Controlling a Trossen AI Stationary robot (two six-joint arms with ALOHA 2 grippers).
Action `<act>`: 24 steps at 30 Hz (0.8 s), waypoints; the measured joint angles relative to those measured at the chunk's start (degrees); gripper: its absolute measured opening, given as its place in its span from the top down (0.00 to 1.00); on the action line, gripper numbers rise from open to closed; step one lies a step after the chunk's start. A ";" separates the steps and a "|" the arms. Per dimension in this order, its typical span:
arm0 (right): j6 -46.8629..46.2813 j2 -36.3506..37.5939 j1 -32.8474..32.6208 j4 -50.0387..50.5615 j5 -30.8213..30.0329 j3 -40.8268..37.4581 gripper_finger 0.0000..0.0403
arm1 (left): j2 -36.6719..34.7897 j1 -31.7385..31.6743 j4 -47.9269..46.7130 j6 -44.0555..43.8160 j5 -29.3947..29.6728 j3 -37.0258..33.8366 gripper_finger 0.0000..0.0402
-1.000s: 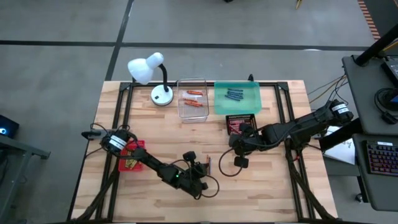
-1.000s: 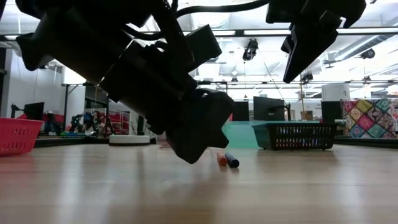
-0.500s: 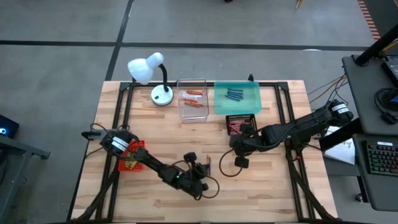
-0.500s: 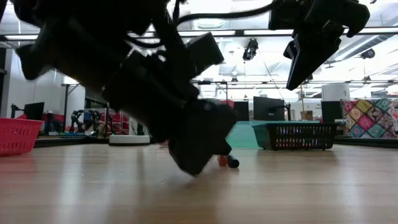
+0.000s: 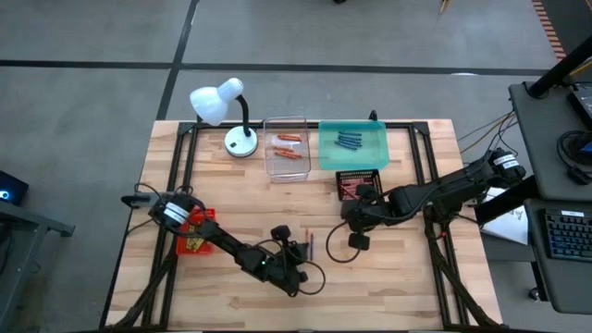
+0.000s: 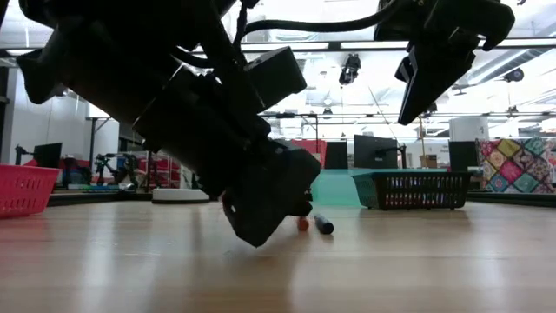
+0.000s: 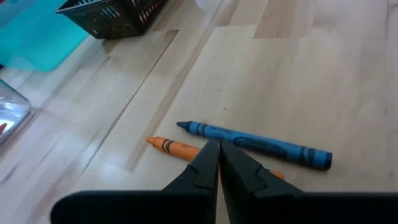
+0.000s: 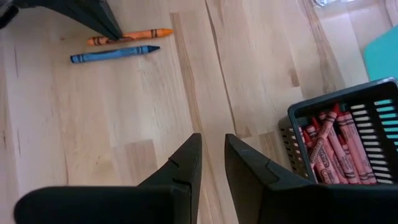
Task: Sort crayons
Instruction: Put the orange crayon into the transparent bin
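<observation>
Left gripper (image 7: 214,163): fingers pressed together with no gap, nothing between them, tips down on the orange crayon (image 7: 177,148) at mid-table. The blue crayon (image 7: 258,144) lies just beside the orange one, roughly parallel, on bare wood. In the low view the left gripper's bulk hides most of the orange crayon; only its end and the blue crayon's tip show past it.

Right gripper (image 8: 213,163): fingers parted by a narrow gap, holding nothing, hanging above the table clear of the surface, near the black basket (image 8: 298,127). That basket holds red crayons (image 8: 339,148) packed side by side.

Surroundings, high view: the teal tray (image 5: 375,153) at the far edge carries several blue crayons (image 5: 348,141); the clear tray (image 5: 284,168) just beside it carries a few orange crayons (image 5: 289,148). A white desk lamp (image 5: 222,106) stands by the clear tray at the far left corner. The red basket (image 5: 194,233) sits at the left side under the left arm, with yellow crayons inside; the arm covers part of it.
</observation>
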State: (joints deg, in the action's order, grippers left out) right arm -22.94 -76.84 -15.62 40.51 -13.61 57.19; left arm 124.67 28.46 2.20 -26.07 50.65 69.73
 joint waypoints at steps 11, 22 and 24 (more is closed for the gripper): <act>0.39 0.00 0.00 -1.03 -0.03 0.00 0.85 | -4.91 0.51 -10.26 -8.36 -0.26 0.00 1.00; 0.44 0.00 0.00 -1.00 -0.02 0.00 0.84 | -5.38 0.91 -6.01 -13.13 -0.26 0.00 0.83; 0.44 0.00 0.00 -0.98 -0.01 0.00 0.84 | -5.10 1.01 -5.57 -14.19 -0.17 0.00 0.75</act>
State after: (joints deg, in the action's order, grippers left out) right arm -22.50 -76.84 -15.62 39.53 -13.62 57.19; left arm 119.57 29.47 -3.37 -40.26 50.48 69.73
